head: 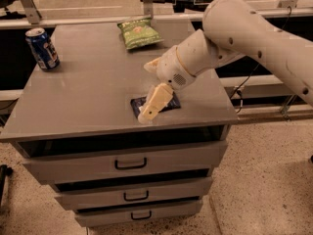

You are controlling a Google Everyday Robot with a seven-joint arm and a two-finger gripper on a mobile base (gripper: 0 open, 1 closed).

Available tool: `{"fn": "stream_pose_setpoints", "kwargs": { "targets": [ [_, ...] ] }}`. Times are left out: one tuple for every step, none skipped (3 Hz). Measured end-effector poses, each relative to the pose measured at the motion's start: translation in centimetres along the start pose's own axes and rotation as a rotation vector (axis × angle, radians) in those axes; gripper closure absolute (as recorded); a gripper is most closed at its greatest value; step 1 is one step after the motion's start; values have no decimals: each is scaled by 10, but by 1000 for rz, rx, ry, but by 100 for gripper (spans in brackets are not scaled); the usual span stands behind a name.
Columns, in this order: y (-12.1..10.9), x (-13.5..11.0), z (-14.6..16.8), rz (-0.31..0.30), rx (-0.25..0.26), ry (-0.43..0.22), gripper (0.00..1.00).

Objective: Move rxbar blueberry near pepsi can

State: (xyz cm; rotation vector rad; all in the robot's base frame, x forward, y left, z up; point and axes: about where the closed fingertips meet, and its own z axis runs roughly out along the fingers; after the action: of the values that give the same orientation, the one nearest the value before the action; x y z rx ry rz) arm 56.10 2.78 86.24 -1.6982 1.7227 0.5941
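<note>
The rxbar blueberry (pixel 172 103), a flat dark navy bar, lies near the front edge of the grey cabinet top (pixel 88 97), right of centre. My gripper (pixel 145 92) is over it with its fingers spread. The lower cream finger (pixel 152 103) lies across the bar's middle and hides most of it. The upper finger (pixel 150 65) points left, clear of the bar. The bar rests on the top, not lifted. The pepsi can (pixel 43 49) stands upright at the far left back corner, far from the bar and the gripper.
A green chip bag (pixel 138 32) lies at the back middle of the top. The cabinet has three drawers with dark handles (pixel 130 164) below. My white arm (pixel 254 38) reaches in from the right. A rail and shelving run behind the cabinet.
</note>
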Motion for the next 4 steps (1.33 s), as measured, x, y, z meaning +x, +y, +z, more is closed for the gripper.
{"fn": "stream_pose_setpoints", "kwargs": {
  "targets": [
    [-9,11,10,36,-4,-16,0],
    [-13,21,19,75,-22,-16,15],
    [-16,32,23,113,-31,-11,38],
    [-19,36,20,129,-31,-2,61]
  ]
}}
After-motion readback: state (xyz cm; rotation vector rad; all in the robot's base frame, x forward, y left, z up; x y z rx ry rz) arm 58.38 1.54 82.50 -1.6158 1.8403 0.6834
